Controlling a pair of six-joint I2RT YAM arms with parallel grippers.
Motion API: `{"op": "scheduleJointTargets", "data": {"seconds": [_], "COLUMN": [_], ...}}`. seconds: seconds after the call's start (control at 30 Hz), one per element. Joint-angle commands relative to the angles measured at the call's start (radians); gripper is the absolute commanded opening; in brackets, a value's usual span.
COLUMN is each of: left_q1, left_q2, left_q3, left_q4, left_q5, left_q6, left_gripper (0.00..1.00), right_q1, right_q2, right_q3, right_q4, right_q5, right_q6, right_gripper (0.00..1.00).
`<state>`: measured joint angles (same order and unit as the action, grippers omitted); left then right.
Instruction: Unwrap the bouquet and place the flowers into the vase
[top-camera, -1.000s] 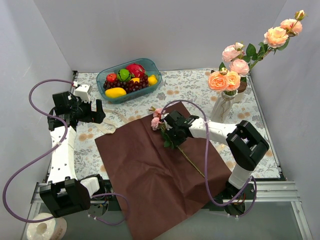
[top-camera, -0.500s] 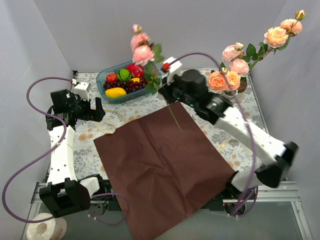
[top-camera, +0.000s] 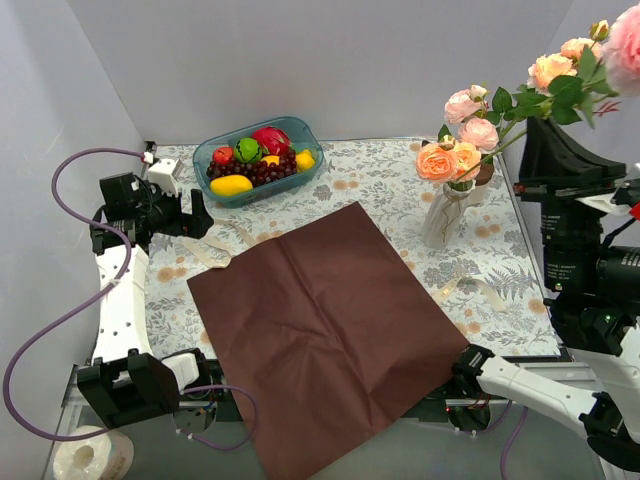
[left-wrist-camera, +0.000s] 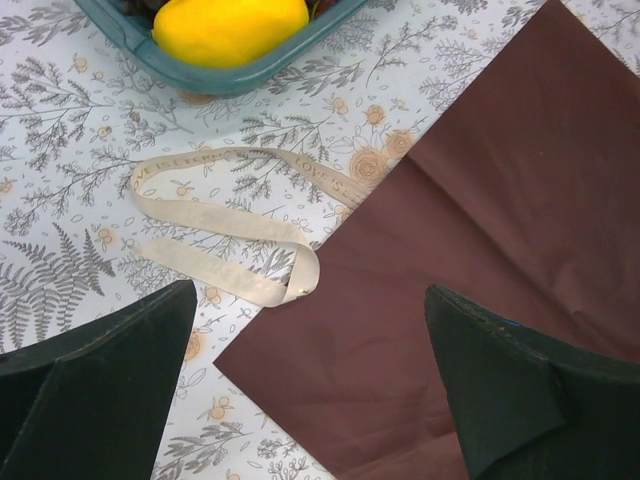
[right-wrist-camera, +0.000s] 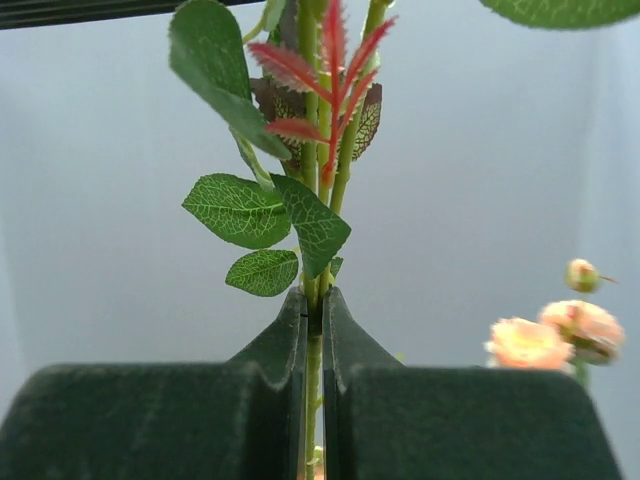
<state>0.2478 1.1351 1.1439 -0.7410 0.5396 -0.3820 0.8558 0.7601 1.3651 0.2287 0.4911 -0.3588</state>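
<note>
The bouquet's maroon wrapping paper (top-camera: 320, 320) lies spread flat on the table, with nothing on it. A white vase (top-camera: 445, 215) at the back right holds several peach and pink flowers (top-camera: 437, 162). My right gripper (top-camera: 537, 135) is raised high at the right, close to the camera and beside those blooms. It is shut on a green flower stem (right-wrist-camera: 315, 300) with leaves (right-wrist-camera: 240, 210). That stem's pink bloom (top-camera: 625, 45) reaches the frame's top right corner. My left gripper (top-camera: 195, 222) hangs open over the paper's left corner (left-wrist-camera: 300, 350), holding nothing.
A teal bowl of fruit (top-camera: 258, 158) stands at the back left, its rim (left-wrist-camera: 230, 80) just beyond a loose cream ribbon (left-wrist-camera: 230, 225). A second ribbon piece (top-camera: 480, 290) lies right of the paper. Grey walls enclose the table on three sides.
My right arm has carried the flower stem from over the fruit bowl across to the right and upward, next to the vase's blooms. The left arm has hardly moved.
</note>
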Motion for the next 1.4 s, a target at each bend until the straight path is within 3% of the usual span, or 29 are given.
{"op": "scheduleJointTargets", "data": {"seconds": [0.0, 0.2, 0.47, 0.5, 0.53, 0.57, 0.6, 0.63, 0.67, 1.07, 1.37], "left_q1": [0.007, 0.007, 0.007, 0.007, 0.007, 0.007, 0.007, 0.007, 0.007, 0.007, 0.008], "left_q2": [0.008, 0.025, 0.041, 0.048, 0.051, 0.052, 0.052, 0.049, 0.046, 0.055, 0.045], "left_q3": [0.057, 0.071, 0.074, 0.076, 0.079, 0.082, 0.082, 0.079, 0.071, 0.045, 0.024], "left_q4": [-0.003, -0.011, -0.001, -0.001, -0.003, -0.004, -0.004, -0.001, 0.0, 0.02, 0.017], "left_q5": [0.075, 0.123, 0.128, 0.125, 0.123, 0.123, 0.122, 0.115, 0.114, 0.094, 0.082], "left_q6": [-0.011, -0.005, -0.004, -0.008, -0.008, -0.006, -0.008, -0.008, -0.006, 0.017, 0.04], "left_gripper": [0.98, 0.98, 0.98, 0.98, 0.98, 0.98, 0.98, 0.98, 0.98, 0.98, 0.98], "right_q1": [0.002, 0.0, -0.033, -0.069, -0.18, -0.246, -0.317, -0.422, -0.449, -0.618, -0.679], "right_q2": [0.022, 0.079, 0.119, 0.149, 0.163, 0.176, 0.189, 0.196, 0.193, 0.191, 0.173], "right_q3": [-0.014, -0.003, -0.129, -0.13, -0.114, -0.101, -0.098, -0.106, -0.132, -0.33, -0.457], "right_q4": [0.147, 0.248, 0.434, 0.42, 0.376, 0.234, 0.204, 0.201, 0.207, 0.454, 0.482], "right_q5": [0.245, 0.463, 0.402, 0.365, 0.328, 0.279, 0.17, 0.131, 0.103, -0.06, -0.092], "right_q6": [-0.186, -0.397, -0.43, -0.367, -0.273, -0.165, 0.027, 0.084, 0.119, 0.287, 0.33], "right_gripper": [0.01, 0.01, 0.01, 0.01, 0.01, 0.01, 0.01, 0.01, 0.01, 0.01, 0.01]}}
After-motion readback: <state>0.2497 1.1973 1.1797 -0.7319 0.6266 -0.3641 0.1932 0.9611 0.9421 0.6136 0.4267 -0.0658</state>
